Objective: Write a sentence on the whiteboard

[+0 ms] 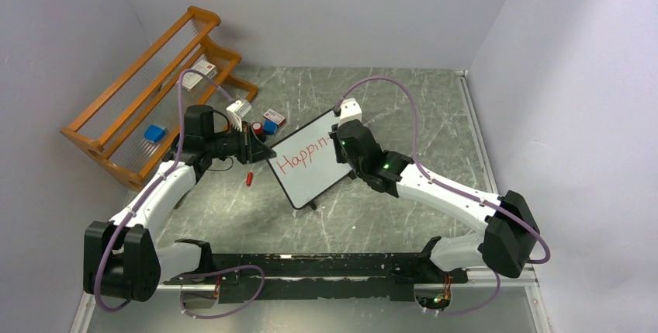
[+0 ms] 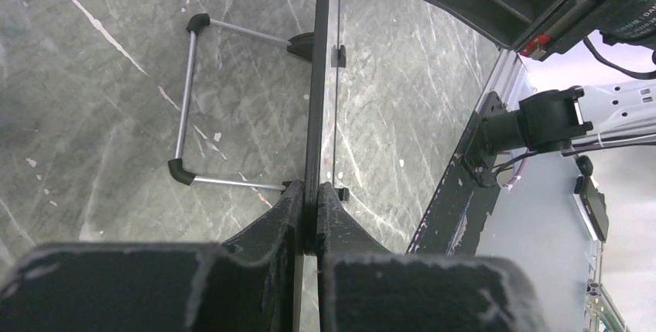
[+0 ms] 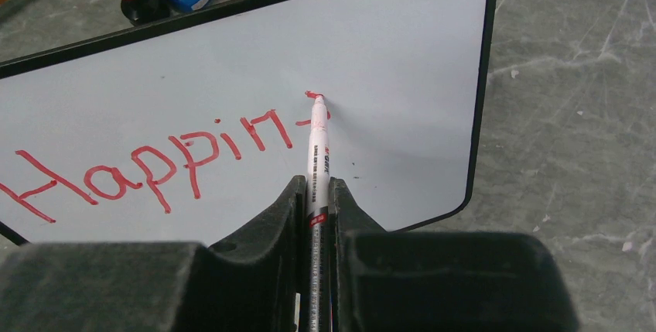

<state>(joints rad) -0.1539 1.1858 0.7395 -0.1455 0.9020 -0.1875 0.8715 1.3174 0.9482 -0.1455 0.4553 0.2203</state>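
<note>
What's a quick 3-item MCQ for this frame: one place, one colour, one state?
1. The marker tip is:
A) left of the "H"
B) just past the "n"
C) off the board

2. The lettering is:
A) blue
B) black
C) red

3. The left tool is:
A) shut on the board's edge
B) open
C) shut on the marker

Key:
1 B: the tip touches the board right of "Happin".
2 C: the strokes are red in the right wrist view.
3 A: the left wrist view shows it pinching the black frame.
</note>
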